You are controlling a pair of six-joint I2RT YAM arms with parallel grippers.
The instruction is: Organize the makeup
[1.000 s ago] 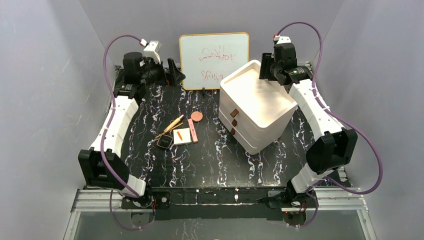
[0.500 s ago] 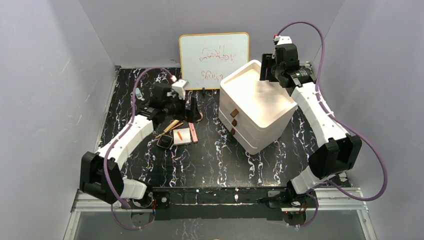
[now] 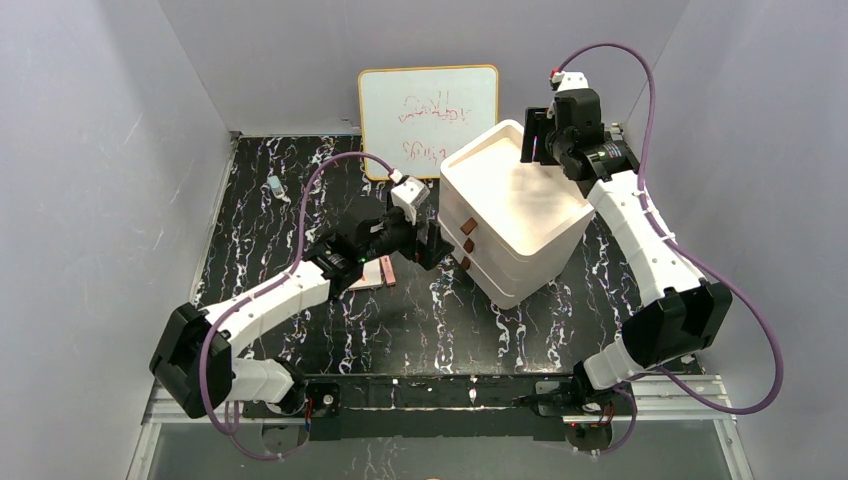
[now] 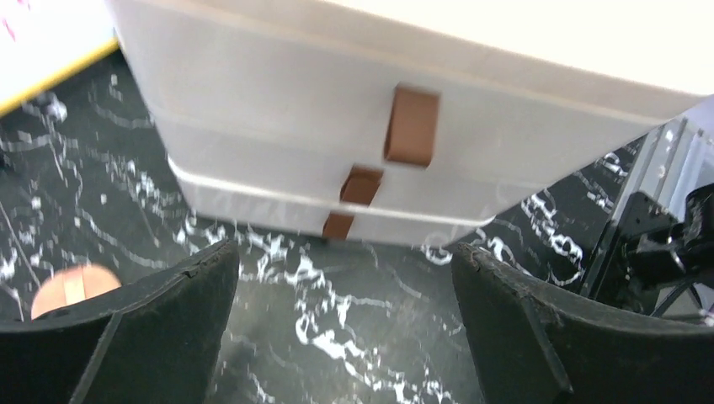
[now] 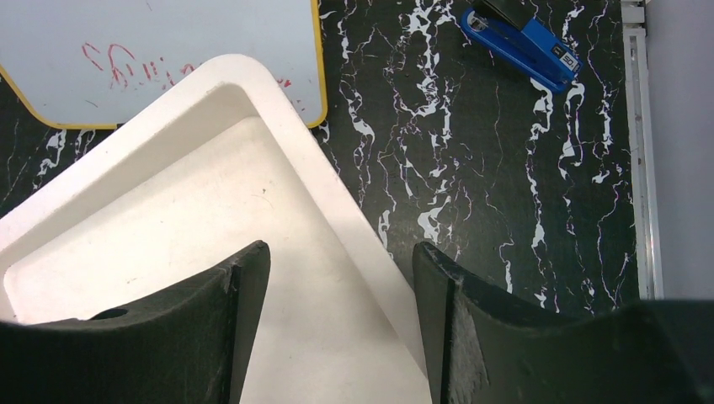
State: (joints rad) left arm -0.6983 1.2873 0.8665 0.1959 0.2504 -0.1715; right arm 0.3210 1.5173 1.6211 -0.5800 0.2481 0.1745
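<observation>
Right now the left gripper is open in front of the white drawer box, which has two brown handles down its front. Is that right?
Not quite. The drawer box has three brown handles down its front, not two; the left wrist view shows all three. The rest holds: the left gripper is open in front of it.

A white box (image 5: 168,252) fills the lower left of the frame, and its open top faces up. In the upper left a whiteboard (image 5: 168,50) with a yellow edge and red scribbles is partly hidden behind the box. A blue stapler (image 5: 524,40) rests on the black table (image 5: 505,210) with white streaks in the upper right. The two dark fingers (image 5: 168,337) of the right gripper (image 5: 337,257) poke in from the bottom, apart, holding nothing, above the box rim.
</observation>
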